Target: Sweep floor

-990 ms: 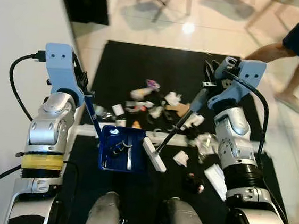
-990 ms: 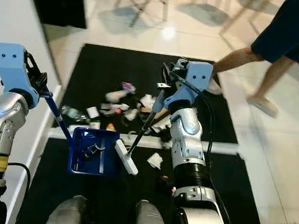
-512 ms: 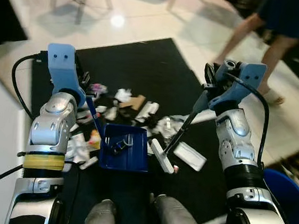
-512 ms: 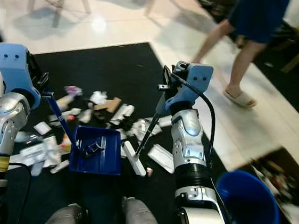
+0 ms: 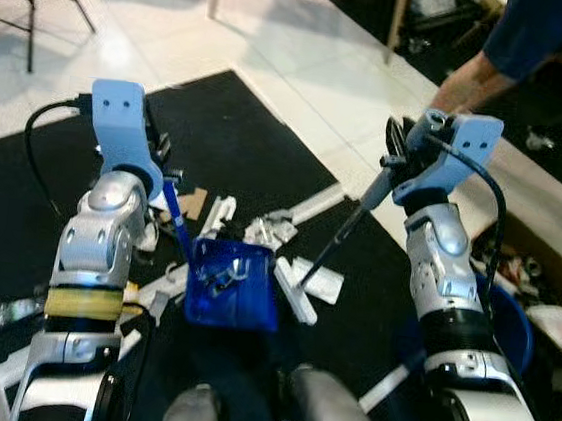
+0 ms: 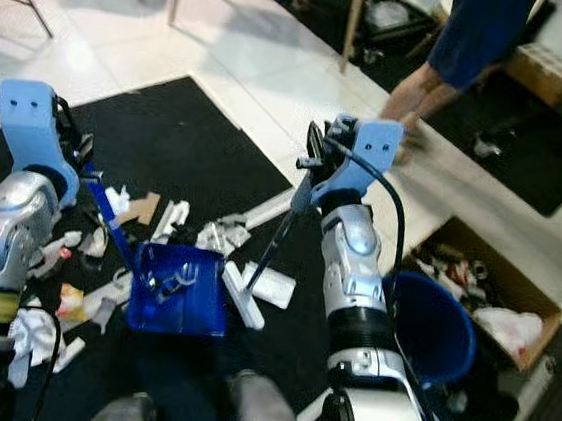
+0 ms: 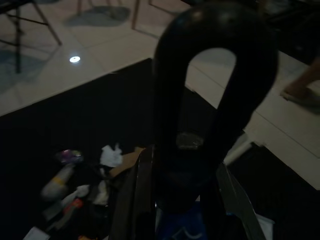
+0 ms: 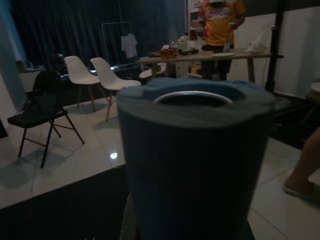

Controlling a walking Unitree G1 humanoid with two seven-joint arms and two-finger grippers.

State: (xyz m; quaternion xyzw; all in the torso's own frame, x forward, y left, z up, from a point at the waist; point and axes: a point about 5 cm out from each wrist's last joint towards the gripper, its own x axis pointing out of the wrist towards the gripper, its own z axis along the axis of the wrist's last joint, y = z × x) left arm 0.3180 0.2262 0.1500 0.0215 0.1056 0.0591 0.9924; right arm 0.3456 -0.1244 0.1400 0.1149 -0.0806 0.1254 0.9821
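Left pincer (image 5: 161, 180): closed on the blue handle of the dustpan (image 5: 233, 286), which is held above the black mat (image 5: 257, 148) just ahead of the robot's feet, scraps already inside it
Right pincer (image 5: 399, 155): clamped round the grey grip of the broom (image 5: 343, 239); the shaft slants down to a white head (image 5: 294, 290) touching the dustpan's right edge
Litter (image 5: 259, 231): white paper scraps and a brown card piece strewn on the mat behind and to the left of the dustpan
Writing: none readable anywhere
Around: blue bin (image 6: 435, 327) on the floor to the robot's right; open cardboard box (image 6: 480, 282) of rubbish just beyond it
Person: legs (image 6: 425, 85) on the tile past the mat's far corner; another person in an orange shirt (image 8: 220, 15) behind a tabletop (image 8: 210, 57); white chairs (image 8: 95, 72) nearby
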